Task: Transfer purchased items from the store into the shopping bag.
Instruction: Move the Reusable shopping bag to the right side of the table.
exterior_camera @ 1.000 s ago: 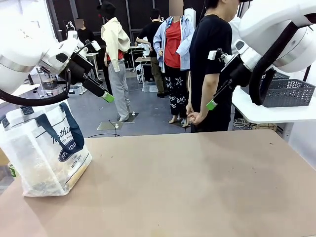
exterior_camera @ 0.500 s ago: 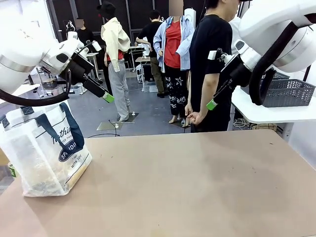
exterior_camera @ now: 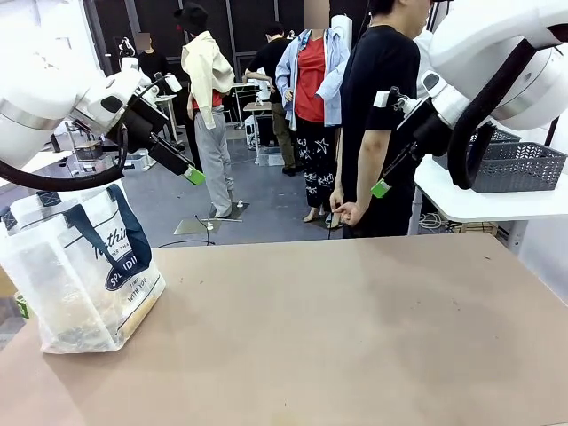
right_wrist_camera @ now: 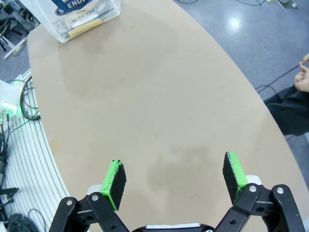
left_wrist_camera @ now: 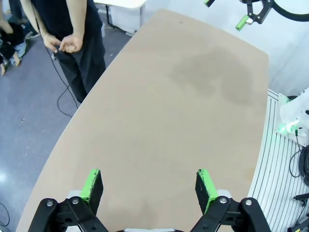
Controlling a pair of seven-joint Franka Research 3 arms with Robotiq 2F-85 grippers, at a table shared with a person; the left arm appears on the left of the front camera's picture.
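1. On the table's left side, as I saw it, stood the shopping bag (exterior_camera: 80, 271), upright near the left edge, its navy strap handles draped over the frosted wall; something pale and flat showed dimly through the bottom.
2. I judged the bag soft and light: thin plastic that would buckle under a sideways push and could slide on the smooth table (exterior_camera: 355, 328). The straps or the top rim looked like the safest places to take hold, not the limp wall.
3. A grey basket (exterior_camera: 515, 164) sat on a white side table off to my right, well apart from the bag. I could not tell what it held.
4. My left gripper (left_wrist_camera: 149, 186) hung above the bare tabletop, fingers spread wide, holding nothing.
5. My right gripper (right_wrist_camera: 174, 176) hung likewise over the table, fingers spread and empty.
6. A person (exterior_camera: 377, 124) stood at the far edge, hands clasped low.
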